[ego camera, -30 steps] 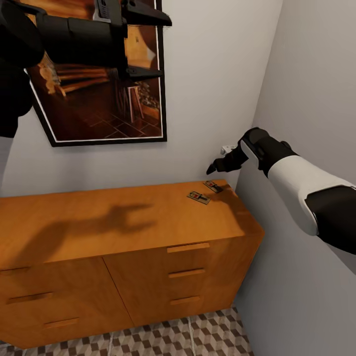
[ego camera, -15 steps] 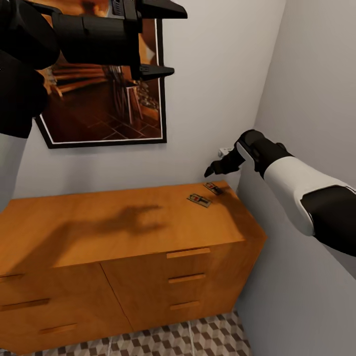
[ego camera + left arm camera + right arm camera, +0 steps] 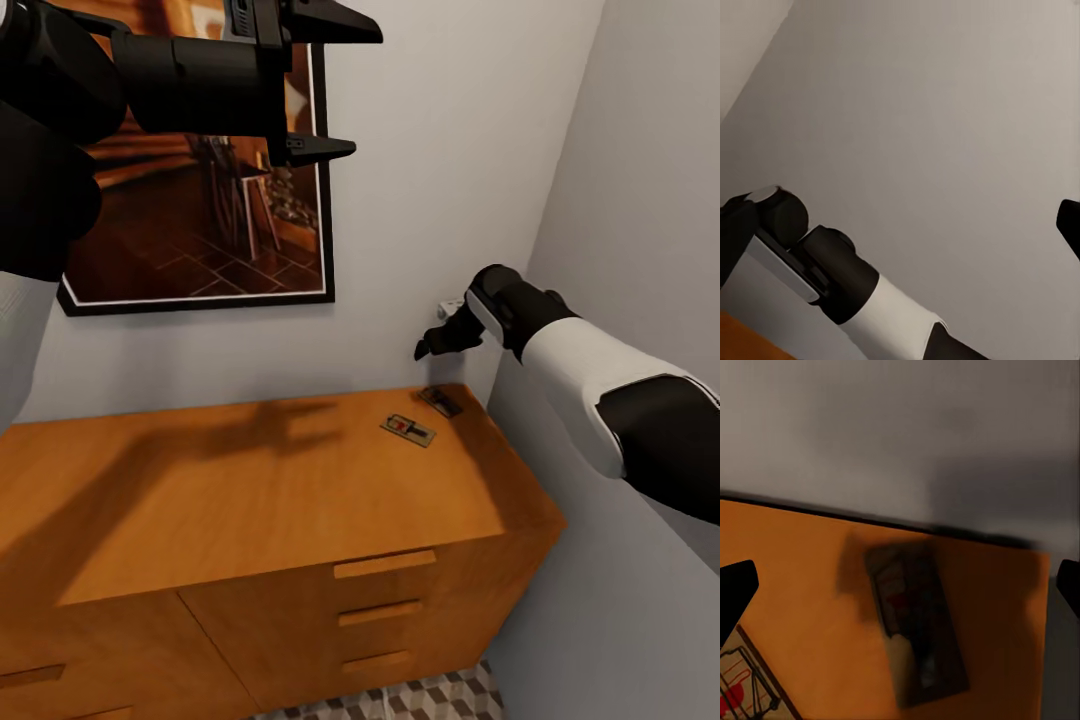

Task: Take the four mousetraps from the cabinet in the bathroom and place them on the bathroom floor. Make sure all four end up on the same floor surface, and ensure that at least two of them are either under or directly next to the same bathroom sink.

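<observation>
The right gripper (image 3: 432, 345), black with a white forearm behind it, hovers above the far right corner of the low orange-brown wooden cabinet (image 3: 250, 480). In the right wrist view its two dark fingertips (image 3: 736, 589) sit wide apart at the edges of the picture, holding nothing. Between them lies a small flat dark mousetrap (image 3: 916, 619), close to the cabinet's back edge by the pale grey wall (image 3: 430, 180). A second mousetrap (image 3: 408, 429), this one with a red spot, lies just nearer and to the left.

The risks: both walls crowd that corner, so a descent could jam a finger against the wall. The plate is thin, so closing fingers may skid it toward the edge or nudge its neighbour.

The left gripper (image 3: 315, 90) hangs high, jaws spread and empty, before a framed brown picture (image 3: 200, 220).
</observation>
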